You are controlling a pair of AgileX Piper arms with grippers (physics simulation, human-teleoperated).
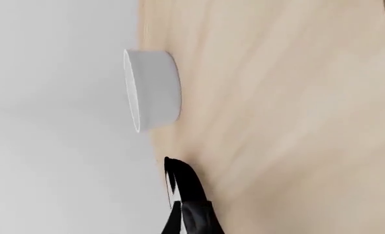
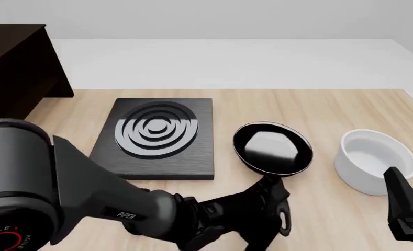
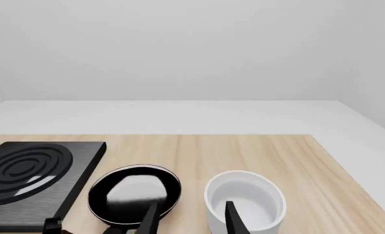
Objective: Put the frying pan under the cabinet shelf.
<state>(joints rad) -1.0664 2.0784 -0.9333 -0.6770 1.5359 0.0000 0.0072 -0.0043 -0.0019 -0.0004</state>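
Your shiny round frying pan (image 2: 273,148) sits mid-bench, between the ringed black stove plate (image 2: 158,137) and the white bowl (image 2: 374,158). The dark cabinet shelf (image 2: 16,68) stands far left. Left end effector (image 2: 276,209) over the handle; right end effector (image 3: 189,222) apart; left, I cannot tell.

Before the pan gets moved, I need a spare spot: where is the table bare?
Bare wood lies behind the frying pan and white bowl, out to the table's far edge. Crowded: the near edge, where the left arm crosses below the stove plate.

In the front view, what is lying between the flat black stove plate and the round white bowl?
The black frying pan lies between the stove plate and the white bowl, on the wooden table; front view shows it.
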